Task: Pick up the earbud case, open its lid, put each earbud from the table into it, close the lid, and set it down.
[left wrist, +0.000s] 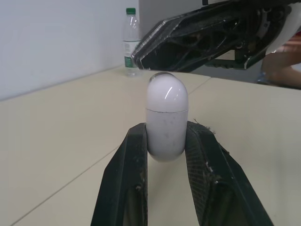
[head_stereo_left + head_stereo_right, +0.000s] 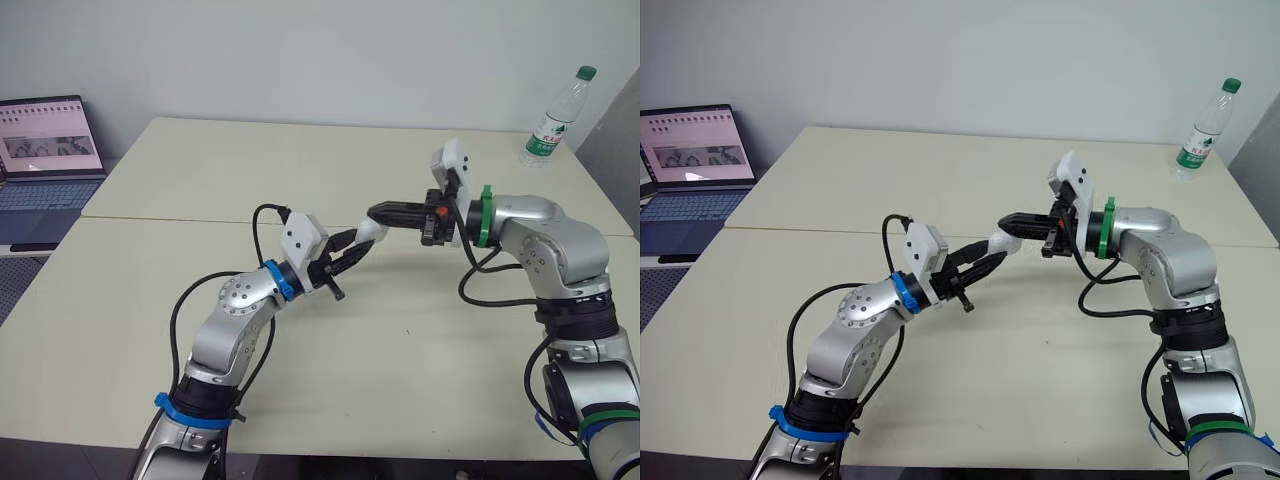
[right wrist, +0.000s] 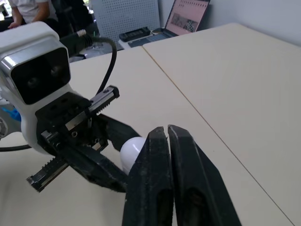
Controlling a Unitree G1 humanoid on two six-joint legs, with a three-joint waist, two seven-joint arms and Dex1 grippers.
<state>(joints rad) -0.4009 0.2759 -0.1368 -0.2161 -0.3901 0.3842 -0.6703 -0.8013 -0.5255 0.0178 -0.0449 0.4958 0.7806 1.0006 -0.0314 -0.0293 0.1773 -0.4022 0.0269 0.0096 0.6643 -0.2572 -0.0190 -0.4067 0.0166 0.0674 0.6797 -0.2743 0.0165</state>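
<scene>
The white earbud case (image 1: 165, 117) is a smooth rounded capsule with its lid closed. My left gripper (image 2: 352, 248) is shut on its lower half and holds it above the middle of the table. My right gripper (image 2: 378, 211) is shut with nothing between its fingers (image 3: 164, 155), and its tip sits right at the case's lid end (image 3: 131, 149). In the left wrist view the right gripper's fingers (image 1: 197, 37) reach across just above the lid. I see no loose earbuds on the table.
A clear plastic water bottle (image 2: 556, 115) with a green cap stands at the table's far right corner. An open laptop (image 2: 45, 150) sits on a lower surface off the table's left edge. A seam (image 2: 180, 222) runs across the cream tabletop.
</scene>
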